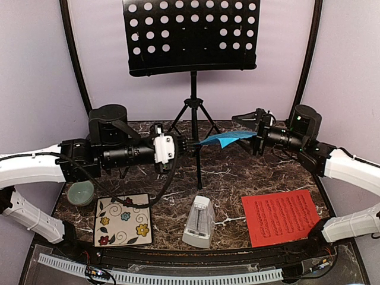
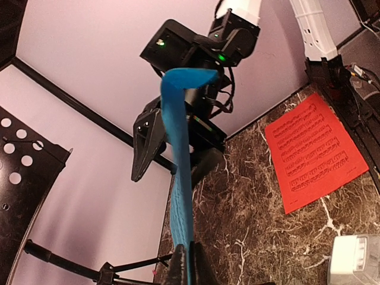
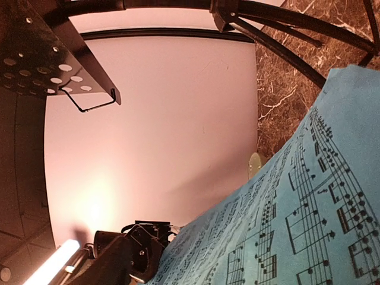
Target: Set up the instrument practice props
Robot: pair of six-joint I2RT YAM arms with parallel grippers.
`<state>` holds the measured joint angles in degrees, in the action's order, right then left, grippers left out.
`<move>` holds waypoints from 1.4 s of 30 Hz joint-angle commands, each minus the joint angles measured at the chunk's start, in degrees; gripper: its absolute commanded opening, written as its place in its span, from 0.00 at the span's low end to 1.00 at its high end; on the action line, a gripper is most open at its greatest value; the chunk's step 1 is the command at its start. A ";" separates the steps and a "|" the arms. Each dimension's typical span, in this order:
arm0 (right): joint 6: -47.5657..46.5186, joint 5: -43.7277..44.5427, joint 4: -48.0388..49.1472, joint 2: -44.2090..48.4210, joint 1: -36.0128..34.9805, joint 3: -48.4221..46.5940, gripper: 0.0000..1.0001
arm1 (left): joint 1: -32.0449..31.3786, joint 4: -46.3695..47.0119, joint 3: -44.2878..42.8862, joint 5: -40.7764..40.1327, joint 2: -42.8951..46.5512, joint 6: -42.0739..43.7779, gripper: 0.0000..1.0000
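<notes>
The black music stand (image 1: 190, 35) stands at the back centre, its perforated desk bare. The blue music sheet (image 1: 225, 139) hangs in the air in front of its pole. My left gripper (image 1: 191, 144) is shut on the sheet's left end, seen edge-on in the left wrist view (image 2: 190, 264). My right gripper (image 1: 243, 133) is open, its jaws apart around the sheet's right end; one finger (image 2: 145, 148) stands clear of the sheet (image 2: 178, 166). The red sheet (image 1: 282, 217) lies flat at the front right. The white metronome (image 1: 199, 222) stands at the front centre.
A pale green bowl (image 1: 81, 193) and a flower-patterned tile (image 1: 123, 219) sit at the front left. The stand's tripod legs (image 1: 193, 113) spread on the marble table (image 1: 231, 178) at the back. Purple walls close in on three sides.
</notes>
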<state>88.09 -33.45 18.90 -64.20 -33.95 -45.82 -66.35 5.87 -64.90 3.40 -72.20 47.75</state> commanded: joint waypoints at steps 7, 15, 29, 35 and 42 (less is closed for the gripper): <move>-14.66 1.26 -5.42 2.16 4.31 -2.51 0.00 | -3.96 -0.81 5.83 -8.27 0.60 7.43 0.22; -42.96 -6.03 -12.20 1.84 5.31 -9.71 0.00 | -4.38 -0.28 9.98 -11.78 3.49 -5.42 0.71; -80.00 -18.35 -36.57 4.13 0.39 -21.70 0.00 | 6.32 7.87 16.09 10.08 9.27 -34.21 0.83; -86.07 -18.93 -41.40 4.96 -1.02 -24.71 0.00 | 8.44 7.96 14.26 14.74 8.34 -39.30 0.85; -88.56 -19.09 -44.25 4.90 -1.33 -27.43 0.00 | 9.04 8.60 13.62 18.51 8.83 -40.99 0.85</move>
<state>3.14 -51.64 -22.98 -59.70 -34.87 -70.13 -57.65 12.49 -49.56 18.09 -64.14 9.30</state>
